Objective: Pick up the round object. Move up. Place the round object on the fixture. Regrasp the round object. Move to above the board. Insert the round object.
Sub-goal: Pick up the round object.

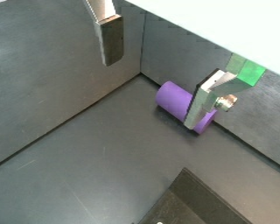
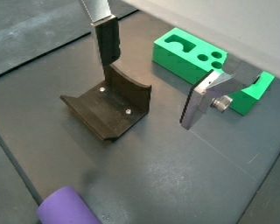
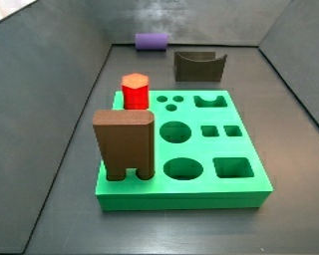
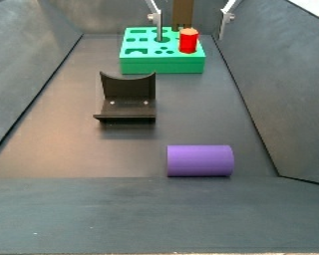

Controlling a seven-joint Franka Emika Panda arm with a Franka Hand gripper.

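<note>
Tool (image 2: pixel 149 83) hangs open and empty above the dark floor, its two silver fingers (image 2: pixel 105 39) spread wide, between the fixture (image 2: pixel 108 107) and the board (image 2: pixel 192 55) in a wrist view. Round object (image 4: pixel 201 160), a purple cylinder, lies on its side on the floor, its long axis running crosswise to the line from the fixture to the board. It sits on the side of the fixture away from the board, well apart from it, close to a wall. A red hexagonal peg (image 3: pixel 135 92) and a brown block (image 3: pixel 125 142) stand upright in the board.
</note>
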